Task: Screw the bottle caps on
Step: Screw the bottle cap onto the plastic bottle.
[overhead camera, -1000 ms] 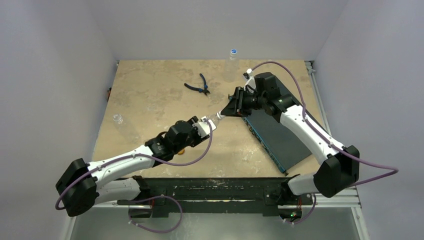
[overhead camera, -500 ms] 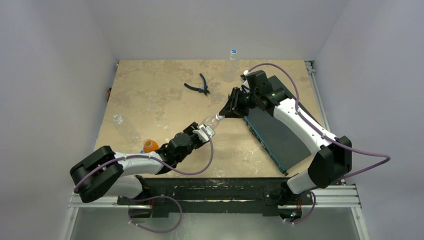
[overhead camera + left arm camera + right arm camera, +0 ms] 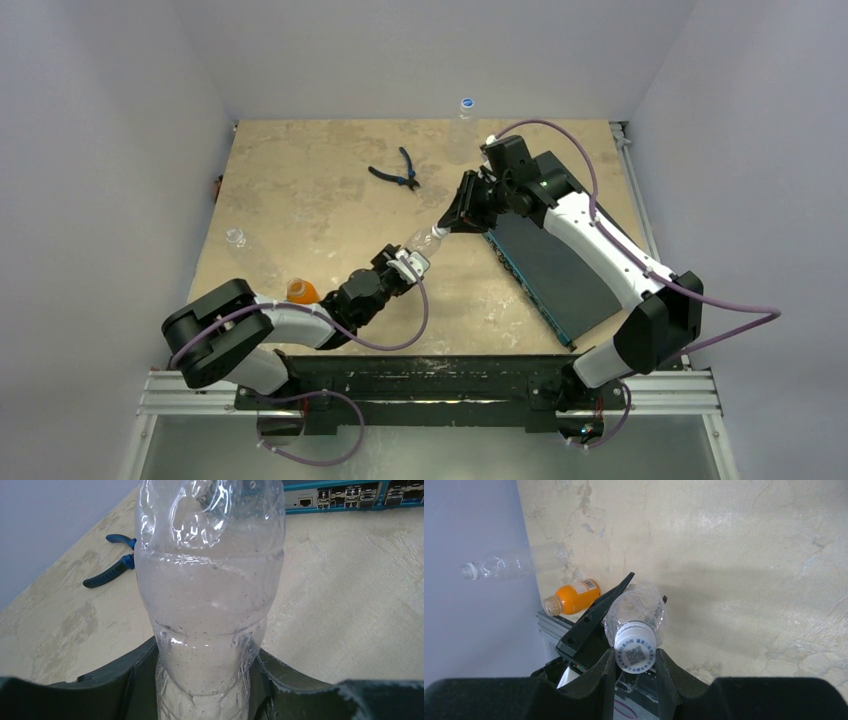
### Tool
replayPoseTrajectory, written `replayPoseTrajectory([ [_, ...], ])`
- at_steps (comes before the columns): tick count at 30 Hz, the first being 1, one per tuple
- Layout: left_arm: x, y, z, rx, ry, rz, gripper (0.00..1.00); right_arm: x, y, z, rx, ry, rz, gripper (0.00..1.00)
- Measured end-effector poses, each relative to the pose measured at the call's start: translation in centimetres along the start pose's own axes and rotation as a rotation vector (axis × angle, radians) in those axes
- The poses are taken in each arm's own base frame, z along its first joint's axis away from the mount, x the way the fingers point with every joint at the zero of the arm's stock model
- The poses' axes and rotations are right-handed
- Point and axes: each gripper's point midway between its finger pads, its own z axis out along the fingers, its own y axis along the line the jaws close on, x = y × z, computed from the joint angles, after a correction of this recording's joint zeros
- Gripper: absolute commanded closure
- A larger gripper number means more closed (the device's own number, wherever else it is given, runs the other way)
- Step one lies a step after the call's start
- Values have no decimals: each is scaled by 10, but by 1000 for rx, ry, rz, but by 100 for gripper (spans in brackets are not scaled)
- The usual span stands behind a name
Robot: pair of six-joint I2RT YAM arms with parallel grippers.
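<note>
**Top view.** Your left pincer [image 3: 405, 263] and right pincer [image 3: 456, 219] meet over the middle of the tabletop [image 3: 300, 190], with a clear bottle [image 3: 424, 240] spanning between them. The grip is too small to read here. Only this view shows a capped bottle [image 3: 463, 128] standing at the far edge. The pliers [image 3: 395, 172] lie left of the right pincer, and a dark box [image 3: 550, 270] sits under the right arm. An orange bottle [image 3: 300, 291] is just beside the left forearm. An uncapped bottle [image 3: 238, 243] is near the left edge.

**Left wrist view.** The left pincer's fingers [image 3: 125, 685] are closed partway, pressing the clear bottle's body from both sides. Droplets line its inner wall. Its neck is out of frame. Ports along the dark box's edge show clearly here.

**Right wrist view.** The right pincer's fingers [image 3: 601, 672] are nearly closed and pinch a white cap [image 3: 636, 653]. It sits on the clear bottle's neck and has a printed code on top. Only here do you see the orange bottle's open mouth.
</note>
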Motion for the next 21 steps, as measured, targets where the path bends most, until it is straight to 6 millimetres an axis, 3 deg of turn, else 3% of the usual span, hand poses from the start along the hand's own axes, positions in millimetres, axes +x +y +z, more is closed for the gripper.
replayPoseTrajectory([
  [11, -2, -7, 4, 9, -25, -45, 100, -3, 1, -4, 54, -43, -18, 61],
  [17, -16, -7, 7, 9, -84, -92, 100, -1, 4, -9, 69, -51, -22, 29],
  [21, -31, -5, 10, 1, -130, -128, 100, -2, 8, -17, 66, -78, -36, 16],
])
